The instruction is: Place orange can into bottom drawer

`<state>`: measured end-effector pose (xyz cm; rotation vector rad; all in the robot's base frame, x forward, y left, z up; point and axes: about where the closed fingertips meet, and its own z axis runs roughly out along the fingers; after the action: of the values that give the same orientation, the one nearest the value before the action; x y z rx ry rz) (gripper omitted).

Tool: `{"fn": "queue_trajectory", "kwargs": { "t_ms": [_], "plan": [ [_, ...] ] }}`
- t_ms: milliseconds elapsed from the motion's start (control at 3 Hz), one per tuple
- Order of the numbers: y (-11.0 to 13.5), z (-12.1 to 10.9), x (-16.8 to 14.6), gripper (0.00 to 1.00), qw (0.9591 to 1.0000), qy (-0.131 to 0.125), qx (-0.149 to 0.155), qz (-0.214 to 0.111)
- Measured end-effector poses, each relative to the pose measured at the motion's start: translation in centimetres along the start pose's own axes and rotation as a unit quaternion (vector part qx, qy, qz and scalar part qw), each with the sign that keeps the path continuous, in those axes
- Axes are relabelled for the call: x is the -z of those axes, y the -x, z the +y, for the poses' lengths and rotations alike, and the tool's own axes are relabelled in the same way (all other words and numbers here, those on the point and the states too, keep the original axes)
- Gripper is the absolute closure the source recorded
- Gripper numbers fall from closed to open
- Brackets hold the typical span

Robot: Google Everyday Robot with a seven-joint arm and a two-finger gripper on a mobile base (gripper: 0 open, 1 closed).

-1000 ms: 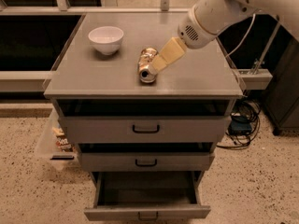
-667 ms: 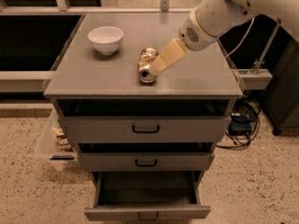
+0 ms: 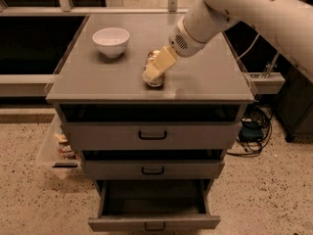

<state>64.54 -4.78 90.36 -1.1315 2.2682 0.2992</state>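
The orange can (image 3: 156, 80) lies on its side on the grey cabinet top (image 3: 205, 77), near the middle and close to the front edge. My gripper (image 3: 155, 68) reaches down from the upper right on the white arm (image 3: 244, 9) and sits right over the can, covering its middle. Only the can's two ends show. The bottom drawer (image 3: 154, 223) is pulled out towards me, and its dark inside (image 3: 154, 197) holds nothing I can see.
A white bowl (image 3: 111, 40) stands on the cabinet top at the back left. The two upper drawers (image 3: 152, 135) are shut. Cables and a power box (image 3: 252, 131) lie on the floor at the right. A clear bin with packets (image 3: 61, 148) stands at the left.
My gripper has moved left and down onto the can. Before, it was at the can's right side. The can has not moved.
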Motion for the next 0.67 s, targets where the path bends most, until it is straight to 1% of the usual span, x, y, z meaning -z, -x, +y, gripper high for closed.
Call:
{"fn": "queue_trajectory", "kwargs": {
  "t_ms": [667],
  "plan": [
    [0.7, -0.8, -4.3, 0.00, 0.9997, 0.009, -0.010, 0.018]
  ]
}}
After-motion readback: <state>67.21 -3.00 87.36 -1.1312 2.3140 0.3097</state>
